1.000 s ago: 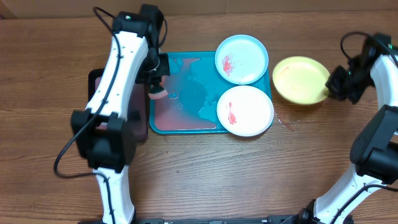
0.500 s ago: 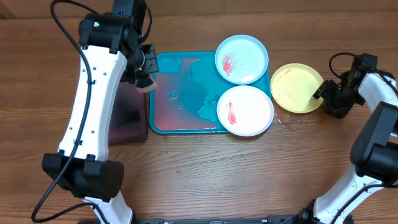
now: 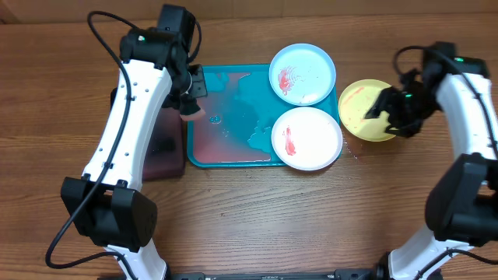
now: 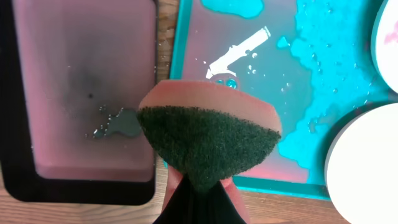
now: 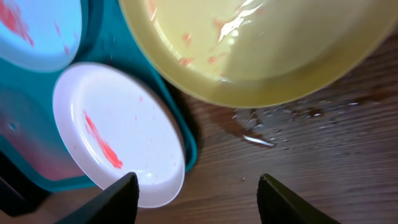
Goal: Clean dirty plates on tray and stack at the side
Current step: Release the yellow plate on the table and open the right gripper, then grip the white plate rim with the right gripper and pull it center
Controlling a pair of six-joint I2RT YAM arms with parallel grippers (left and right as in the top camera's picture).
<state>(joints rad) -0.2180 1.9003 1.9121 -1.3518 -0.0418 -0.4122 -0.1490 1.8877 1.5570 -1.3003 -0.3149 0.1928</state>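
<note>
On the turquoise tray (image 3: pixel 233 117) sit a light blue plate (image 3: pixel 302 74) at the back right and a white plate (image 3: pixel 306 138) at the front right, both with red smears. A yellow-green plate (image 3: pixel 359 109) with faint red smears lies on the wood just right of the tray. Above its right part hovers my right gripper (image 3: pixel 387 107), open and empty (image 5: pixel 196 199); its view takes in the yellow-green plate (image 5: pixel 261 43) and white plate (image 5: pixel 118 130). My left gripper (image 3: pixel 192 107) is shut (image 4: pixel 202 186) on a pink sponge (image 4: pixel 208 134), dark scrub face outward, over the tray's left rim (image 4: pixel 180 74).
A black tray (image 3: pixel 152 144) with a pinkish inside stands left of the turquoise one. Pink water pools on the turquoise tray's floor (image 4: pixel 261 68). Water drops (image 5: pixel 261 140) lie on the wood beside the yellow-green plate.
My right gripper has opened, let go of the yellow-green plate and moved left over it; the plate now sits closer to the tray. The left arm has shifted with the sponge near the tray's left rim.
</note>
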